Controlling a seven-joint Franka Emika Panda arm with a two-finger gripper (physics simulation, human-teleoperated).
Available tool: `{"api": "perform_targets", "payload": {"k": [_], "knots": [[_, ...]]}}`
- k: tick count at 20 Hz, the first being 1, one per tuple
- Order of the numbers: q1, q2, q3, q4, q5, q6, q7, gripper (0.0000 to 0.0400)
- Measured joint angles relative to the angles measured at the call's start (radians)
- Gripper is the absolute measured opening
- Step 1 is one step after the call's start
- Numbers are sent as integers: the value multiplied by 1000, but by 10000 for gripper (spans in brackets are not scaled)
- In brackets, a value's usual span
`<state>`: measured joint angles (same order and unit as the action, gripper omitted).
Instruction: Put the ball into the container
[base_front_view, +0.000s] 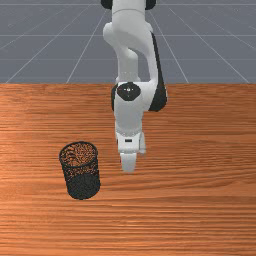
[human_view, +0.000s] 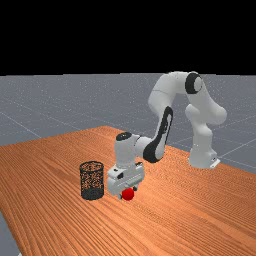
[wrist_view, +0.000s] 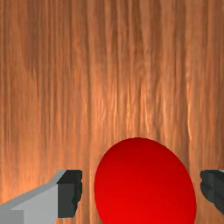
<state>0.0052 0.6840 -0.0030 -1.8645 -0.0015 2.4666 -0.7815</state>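
In the far view my gripper (human_view: 127, 192) is low over the table, with the red ball (human_view: 128, 194) at its fingertips. Seen from the wrist, the gripper (wrist_view: 141, 189) is open, and the ball (wrist_view: 143, 186) lies between the two dark pads (wrist_view: 70, 192). A narrow gap separates the ball from each pad, the one on one side slightly wider. The container, a black wire-mesh bin (base_front_view: 82, 187), stands upright to the front view's left of the hand; in the far view the bin (human_view: 92, 193) is left of the gripper.
The orange-brown wooden table (base_front_view: 200, 200) extends around the bin and hand. Its edge (human_view: 10, 227) runs down the far view's left side. The bin's round rim faces up, near the hand on one side.
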Motion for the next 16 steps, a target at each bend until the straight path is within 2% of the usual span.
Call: {"api": "perform_targets", "payload": {"k": [4, 5, 10, 12, 15, 16], "knots": [[-8, 15, 2, -16, -4, 50, -22, 400], [-9, 15, 1, -16, -3, 50, -18, 282], [-7, 11, -2, -25, -2, 65, -9, 279], [-7, -31, -2, -75, -2, 117, -9, 279], [-7, -116, -3, -127, -2, 125, -9, 280], [-7, -139, -3, -123, -2, 87, -9, 279]]}}
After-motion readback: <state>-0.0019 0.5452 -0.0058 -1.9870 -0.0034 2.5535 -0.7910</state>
